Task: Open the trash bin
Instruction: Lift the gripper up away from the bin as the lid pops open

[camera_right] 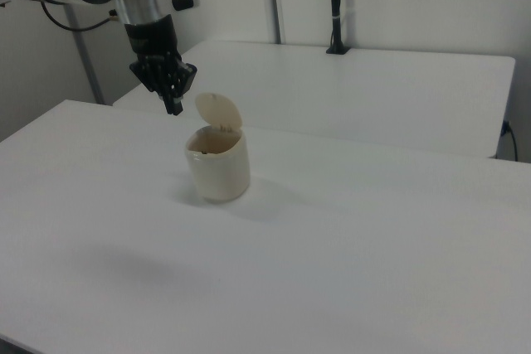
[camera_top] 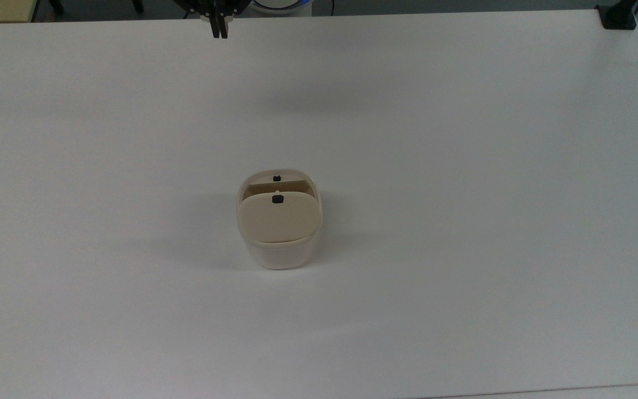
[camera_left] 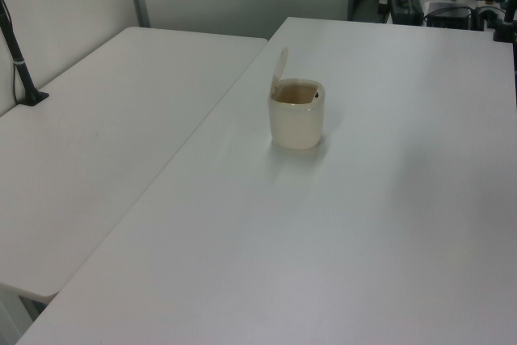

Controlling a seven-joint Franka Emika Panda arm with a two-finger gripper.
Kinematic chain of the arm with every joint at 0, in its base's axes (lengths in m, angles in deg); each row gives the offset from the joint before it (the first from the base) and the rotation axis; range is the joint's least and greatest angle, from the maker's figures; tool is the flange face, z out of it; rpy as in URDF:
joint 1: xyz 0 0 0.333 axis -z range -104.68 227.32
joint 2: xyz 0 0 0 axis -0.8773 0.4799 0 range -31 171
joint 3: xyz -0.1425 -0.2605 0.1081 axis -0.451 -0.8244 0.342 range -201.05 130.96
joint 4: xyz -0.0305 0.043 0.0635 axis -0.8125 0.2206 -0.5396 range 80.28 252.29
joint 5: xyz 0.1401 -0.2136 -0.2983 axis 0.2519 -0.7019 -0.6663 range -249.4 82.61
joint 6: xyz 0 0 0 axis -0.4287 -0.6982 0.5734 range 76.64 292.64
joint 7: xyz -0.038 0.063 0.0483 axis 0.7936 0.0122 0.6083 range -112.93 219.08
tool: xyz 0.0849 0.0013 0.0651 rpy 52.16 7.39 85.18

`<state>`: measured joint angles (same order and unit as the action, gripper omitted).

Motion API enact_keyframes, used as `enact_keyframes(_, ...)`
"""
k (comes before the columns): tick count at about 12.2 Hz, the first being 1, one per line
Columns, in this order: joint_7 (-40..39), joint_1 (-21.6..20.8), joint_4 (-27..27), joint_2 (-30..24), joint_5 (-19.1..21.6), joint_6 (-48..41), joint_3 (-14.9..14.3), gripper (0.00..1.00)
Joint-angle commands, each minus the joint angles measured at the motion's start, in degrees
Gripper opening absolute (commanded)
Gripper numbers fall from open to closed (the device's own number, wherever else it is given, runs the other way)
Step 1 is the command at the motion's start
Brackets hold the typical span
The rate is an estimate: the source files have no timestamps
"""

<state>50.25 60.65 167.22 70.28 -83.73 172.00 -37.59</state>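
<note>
The cream-white trash bin (camera_top: pixel 279 252) stands in the middle of the white table (camera_top: pixel 463 166). Its beige lid (camera_top: pixel 279 217) is tipped up on its hinge, with the black latch (camera_top: pixel 278 200) at its free edge and the brown inside showing behind it. The left view shows the bin (camera_left: pixel 296 119) with its lid (camera_left: pixel 279 73) standing nearly upright. In the right view the lid (camera_right: pixel 219 112) rises over the bin (camera_right: pixel 219 167). My gripper (camera_top: pixel 219 33) hangs shut and holds nothing, far off at the top view's upper edge. The gripper (camera_right: pixel 174 108) sits up and to the right view's left of the bin, apart from it.
A black clamp (camera_top: pixel 618 16) sits on the table's corner at the top view's upper right. A second white table (camera_left: pixel 105 127) adjoins on the left view's left, with a black pole (camera_left: pixel 18 58) clamped to it. Another black pole (camera_right: pixel 334 6) stands behind in the right view.
</note>
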Motion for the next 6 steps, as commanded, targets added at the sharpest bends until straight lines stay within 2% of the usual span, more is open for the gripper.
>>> enact_keyframes(1, -1.40, 1.11, 1.88, -1.60, -0.19, -0.58, 1.14, 1.00)
enact_keyframes(6, 0.70, 1.20, 1.79, -1.77, -0.45, -1.53, 1.05, 1.00)
